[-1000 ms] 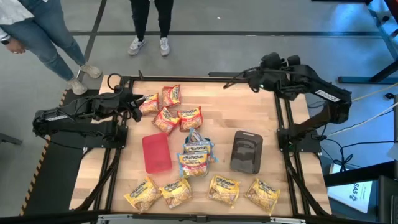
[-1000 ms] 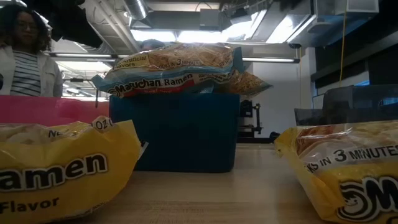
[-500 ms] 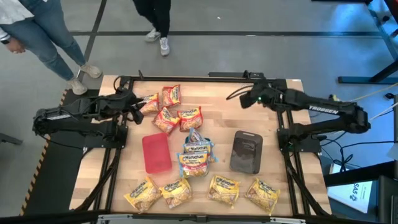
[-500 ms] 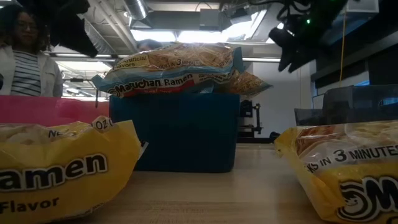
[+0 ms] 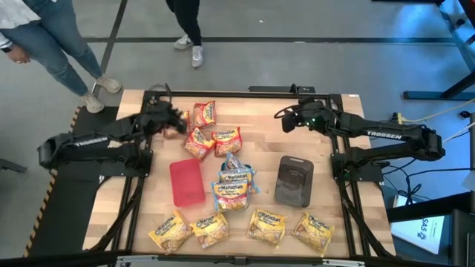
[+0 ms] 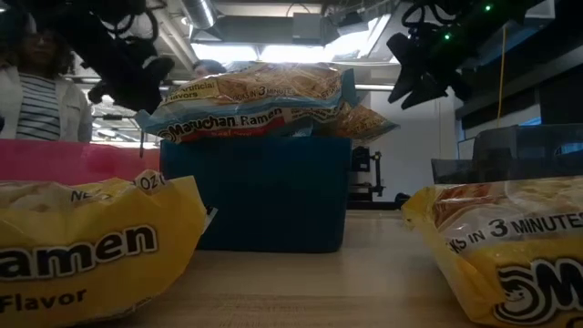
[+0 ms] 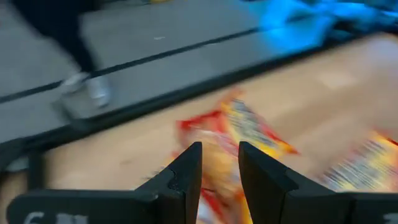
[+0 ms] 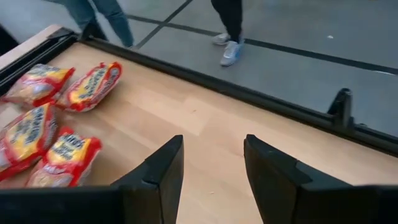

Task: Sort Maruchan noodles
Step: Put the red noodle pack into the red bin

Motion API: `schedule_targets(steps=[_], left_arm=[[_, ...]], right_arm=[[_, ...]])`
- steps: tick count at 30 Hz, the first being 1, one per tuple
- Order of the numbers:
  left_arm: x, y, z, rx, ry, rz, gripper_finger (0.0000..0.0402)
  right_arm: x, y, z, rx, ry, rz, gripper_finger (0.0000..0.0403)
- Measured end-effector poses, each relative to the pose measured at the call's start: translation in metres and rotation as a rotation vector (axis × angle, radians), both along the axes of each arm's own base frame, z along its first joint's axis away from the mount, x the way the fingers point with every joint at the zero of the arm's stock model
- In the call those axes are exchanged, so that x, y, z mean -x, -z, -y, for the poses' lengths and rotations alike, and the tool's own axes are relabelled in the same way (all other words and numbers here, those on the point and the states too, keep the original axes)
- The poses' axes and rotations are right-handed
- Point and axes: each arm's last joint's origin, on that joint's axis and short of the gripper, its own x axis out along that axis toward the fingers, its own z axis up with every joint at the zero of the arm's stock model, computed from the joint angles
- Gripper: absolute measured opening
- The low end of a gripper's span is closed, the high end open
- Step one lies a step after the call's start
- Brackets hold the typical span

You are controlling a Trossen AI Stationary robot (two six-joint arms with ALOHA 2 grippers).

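Red Maruchan packets lie at the table's far left (image 5: pixel 204 113), (image 5: pixel 198 141), (image 5: pixel 226 139). Blue-edged packets (image 5: pixel 235 182) are stacked on a teal tray, which shows in the low view as a blue box (image 6: pixel 255 191). Yellow packets (image 5: pixel 210 228) lie in a row along the near edge. My left gripper (image 5: pixel 172 122) (image 7: pixel 221 171) is over the far-left red packets, part open. My right gripper (image 5: pixel 285 121) (image 8: pixel 213 168) is open above bare wood at the far right and holds nothing. My left gripper holds nothing between its two fingers. It comes at the packets slanting down from the table's left. The packets lie on the table past the fingertips. The low view shows the gripper (image 6: pixel 137 77) well above the table top.
A flat red tray (image 5: pixel 185 182) lies left of centre and a dark grey tray (image 5: pixel 295 180) right of centre. Bare wood lies between the red packets and my right gripper. People stand on the floor beyond the far edge (image 5: pixel 185 30), and one shows in the low view (image 6: pixel 36 82).
My left gripper has moved a little toward the table's right and far edge, and has come down into the low view. My right arm has unfolded from the far right corner, and its gripper has come over the table toward the left.
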Motion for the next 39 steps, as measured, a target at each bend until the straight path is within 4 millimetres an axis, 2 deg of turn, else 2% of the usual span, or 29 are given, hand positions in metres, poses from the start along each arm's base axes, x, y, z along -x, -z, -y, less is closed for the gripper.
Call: schedule_targets(steps=[5,8,13,18,23,31,39], left_arm=[[0.014,0.002,-0.03,0.126,-0.129,-0.058,0.0099],[0.018,0.003,-0.043,0.145,-0.16,-0.092,0.0099],[0.021,0.0,-0.054,0.13,-0.136,-0.128,0.0099],[0.028,0.0,-0.062,0.252,-0.165,0.001,0.0099],[0.036,0.016,-0.07,0.414,-0.203,-0.038,0.0109],[0.031,0.043,-0.086,0.608,-0.248,-0.061,0.0142],[0.029,0.065,-0.089,0.81,-0.345,-0.083,0.015]], right_arm=[[-0.001,0.0,-0.001,-0.019,-0.046,0.001,0.0165],[-0.001,0.0,-0.001,-0.022,-0.051,0.002,0.0165],[-0.002,0.001,-0.002,-0.043,-0.084,0.008,0.0165],[-0.002,0.001,-0.003,-0.054,-0.103,0.01,0.0165],[-0.002,0.001,-0.003,-0.047,-0.124,-0.001,0.0165],[-0.002,0.001,-0.003,-0.046,-0.134,-0.005,0.0165],[-0.003,0.001,-0.004,-0.063,-0.187,-0.007,0.0165]])
